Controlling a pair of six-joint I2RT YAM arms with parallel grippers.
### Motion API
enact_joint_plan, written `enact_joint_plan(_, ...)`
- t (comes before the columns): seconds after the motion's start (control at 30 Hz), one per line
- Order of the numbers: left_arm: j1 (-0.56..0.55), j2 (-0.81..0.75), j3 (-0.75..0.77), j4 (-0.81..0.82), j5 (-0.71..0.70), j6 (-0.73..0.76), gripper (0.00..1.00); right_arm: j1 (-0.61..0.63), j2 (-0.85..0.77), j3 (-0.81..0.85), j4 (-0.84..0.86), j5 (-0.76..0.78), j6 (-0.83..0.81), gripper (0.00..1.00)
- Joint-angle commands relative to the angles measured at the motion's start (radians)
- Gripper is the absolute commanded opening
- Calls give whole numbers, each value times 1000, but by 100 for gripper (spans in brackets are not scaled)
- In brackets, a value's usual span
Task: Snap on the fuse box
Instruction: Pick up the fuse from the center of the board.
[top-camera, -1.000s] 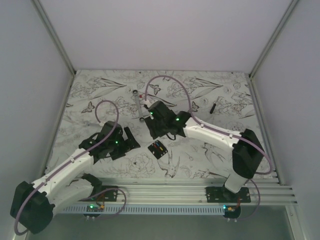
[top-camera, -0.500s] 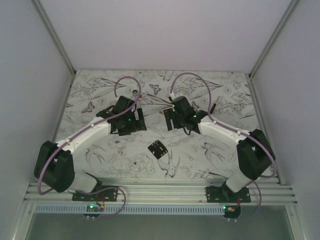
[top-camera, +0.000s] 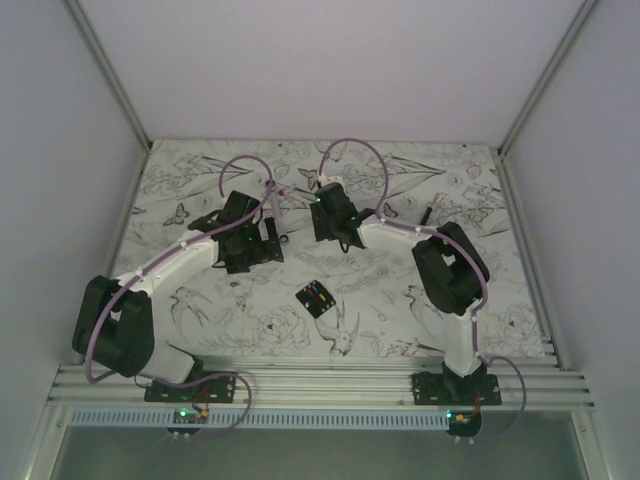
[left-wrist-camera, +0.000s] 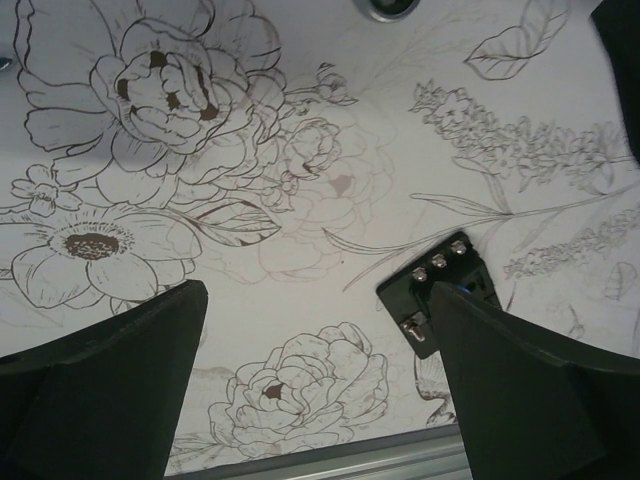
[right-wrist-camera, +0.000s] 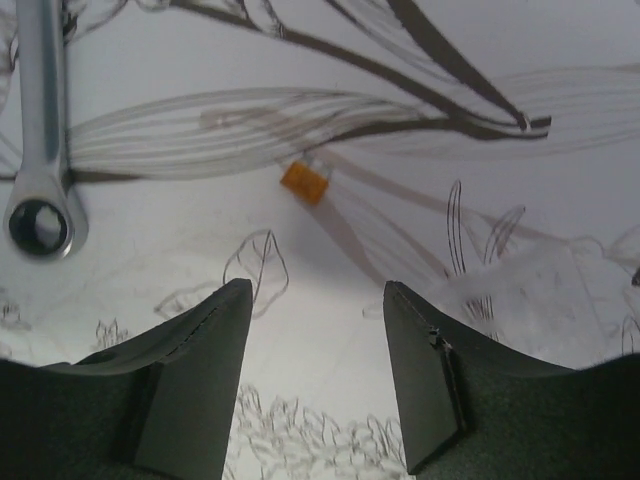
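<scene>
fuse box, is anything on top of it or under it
Nothing on top: the fuse box lies bare, coloured fuses up, on the floral table cover. Its underside is hidden by its own body.

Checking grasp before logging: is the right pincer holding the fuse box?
No, the right pincer is open and empty; the fuse box lies alone on the table.

Plain pale panel walls (top-camera: 330, 60) enclose three sides, joined by slim aluminium corner posts (top-camera: 106, 65) — below, a white tabletop sheet (top-camera: 200, 170) printed with black line-drawn flowers and butterflies.
</scene>
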Motion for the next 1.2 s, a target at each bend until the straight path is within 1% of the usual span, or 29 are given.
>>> enact_joint_plan(0.0, 7, 27, -30, -40, -14, 28, 100, 15, 58, 97, 55, 83, 31, 60)
enact_joint_plan(0.13, 8, 43, -34, -39, -33, 39, 100, 25, 110, 150, 51, 122, 40, 57)
enact_joint_plan(0.3, 10, 50, -33, -38, -30, 47, 100, 29, 162, 201, 21, 181, 73, 47)
enact_joint_plan(0.53, 10, 40, -38, -38, -30, 48, 100, 35, 204, 241, 8, 190, 97, 44)
enact_joint_plan(0.8, 10, 44, -29, -35, -5, 43, 99, 37, 246, 273, -19, 220, 115, 36)
enact_joint_plan(1.0, 9, 45, -16, -34, 23, 38, 100, 38, 262, 281, -42, 200, 122, 33)
enact_joint_plan(1.17, 8, 35, -5, -34, 48, 29, 100, 38, 232, 242, -80, 175, 128, 21)
